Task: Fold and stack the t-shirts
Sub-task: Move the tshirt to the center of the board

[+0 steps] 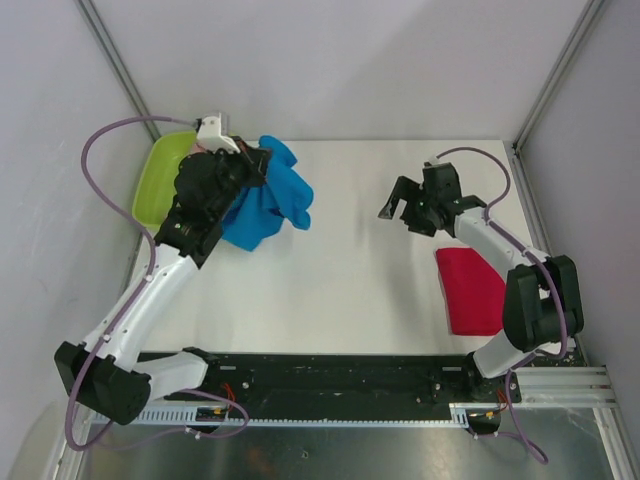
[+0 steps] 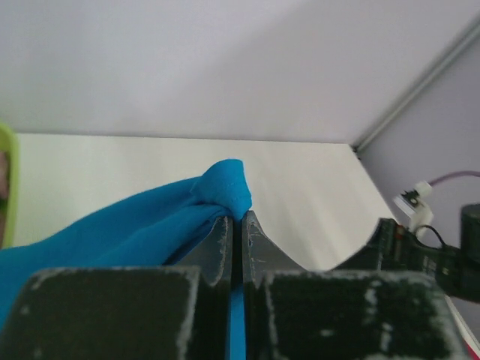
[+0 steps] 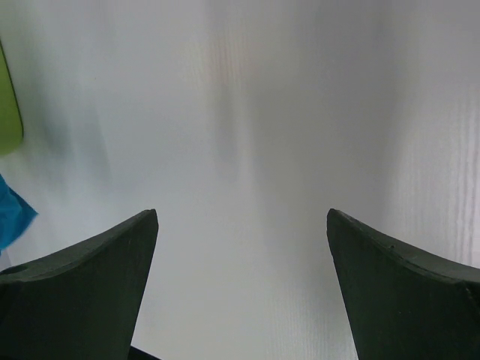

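Observation:
The bright blue t-shirt (image 1: pixel 268 198) hangs bunched from my left gripper (image 1: pixel 262 158) at the table's far left. In the left wrist view the jaws are shut on a fold of the blue t-shirt (image 2: pixel 150 225), with my left gripper (image 2: pixel 238 219) pinching the cloth at its tips. The red t-shirt (image 1: pixel 470 290) lies folded flat at the right side of the table. My right gripper (image 1: pixel 398 213) is open and empty above the white table, right of centre; in the right wrist view my right gripper (image 3: pixel 241 217) has nothing between its fingers. A sliver of pink shows in the tray (image 2: pixel 4 176).
The lime-green tray (image 1: pixel 160 178) stands at the far left, just behind my left arm. Grey walls and metal frame posts (image 1: pixel 555 75) enclose the white table (image 1: pixel 340 290). A black rail (image 1: pixel 330 375) runs along the near edge.

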Tool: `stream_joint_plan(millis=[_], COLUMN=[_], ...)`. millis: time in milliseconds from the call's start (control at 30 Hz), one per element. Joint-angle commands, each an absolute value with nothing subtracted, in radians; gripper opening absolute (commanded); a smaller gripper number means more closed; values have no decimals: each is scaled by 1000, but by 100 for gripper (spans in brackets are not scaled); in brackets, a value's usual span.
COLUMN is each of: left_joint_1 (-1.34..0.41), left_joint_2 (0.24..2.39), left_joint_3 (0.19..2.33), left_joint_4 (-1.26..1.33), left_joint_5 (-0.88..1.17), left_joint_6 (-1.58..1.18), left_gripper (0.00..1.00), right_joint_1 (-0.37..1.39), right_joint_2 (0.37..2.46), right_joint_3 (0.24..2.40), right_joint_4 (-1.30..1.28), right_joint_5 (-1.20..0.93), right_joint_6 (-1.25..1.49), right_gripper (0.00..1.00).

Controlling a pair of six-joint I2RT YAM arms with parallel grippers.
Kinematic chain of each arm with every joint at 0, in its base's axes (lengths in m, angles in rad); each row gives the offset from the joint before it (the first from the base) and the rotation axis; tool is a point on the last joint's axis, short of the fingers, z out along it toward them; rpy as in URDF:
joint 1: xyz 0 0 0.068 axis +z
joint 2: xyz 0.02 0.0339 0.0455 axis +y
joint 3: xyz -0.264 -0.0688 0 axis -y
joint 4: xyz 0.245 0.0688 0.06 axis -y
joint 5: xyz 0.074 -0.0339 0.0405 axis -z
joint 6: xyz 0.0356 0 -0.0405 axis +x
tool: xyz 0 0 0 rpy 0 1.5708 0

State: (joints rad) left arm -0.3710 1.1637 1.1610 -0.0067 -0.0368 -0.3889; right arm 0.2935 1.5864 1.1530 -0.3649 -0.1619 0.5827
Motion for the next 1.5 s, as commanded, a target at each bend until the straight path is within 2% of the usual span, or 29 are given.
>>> stream_joint_plan(millis=[0, 233, 500, 567, 667, 733, 800, 867, 1100, 1267, 1467], left_joint_1=[-461, -601, -619, -613, -588, -557, -530, -515, -488, -486, -487], left_joint_2=[1132, 1200, 1343, 1413, 1542, 1631, 1683, 1681, 1483, 1341, 1253], left_joint_3=[1255, 1318, 1341, 1344, 1385, 1449, 1500, 1498, 1242, 1006, 824], left_joint_4=[68, 67, 61, 51, 23, -60, -128, -162, -245, -272, -274], left_joint_5=[-8, -13, -30, -42, -41, 8, 51, 61, -9, -28, 6], left_joint_6=[-341, -326, -380, -389, -411, -441, -465, -471, -530, -583, -629], left_gripper=[0, 0, 0, 3, 25, 59, 86, 96, 98, 88, 72], right_joint_1=[269, 242, 228, 226, 224, 225, 230, 240, 386, 493, 561], right_joint_2=[1518, 1488, 1478, 1485, 1492, 1497, 1497, 1486, 1444, 1477, 1552], right_joint_3=[1200, 1198, 1198, 1198, 1198, 1198, 1196, 1186, 1120, 1111, 1147], right_joint_4=[-376, -404, -441, -448, -463, -474, -490, -500, -472, -374, -210], right_joint_5=[-133, -113, -84, -79, -72, -68, -56, -41, 47, 50, 14], right_joint_6=[556, 550, 540, 540, 539, 535, 525, 514, 494, 492, 491], right_gripper=[99, 99, 99, 99, 99, 99, 99, 99, 99, 97, 88])
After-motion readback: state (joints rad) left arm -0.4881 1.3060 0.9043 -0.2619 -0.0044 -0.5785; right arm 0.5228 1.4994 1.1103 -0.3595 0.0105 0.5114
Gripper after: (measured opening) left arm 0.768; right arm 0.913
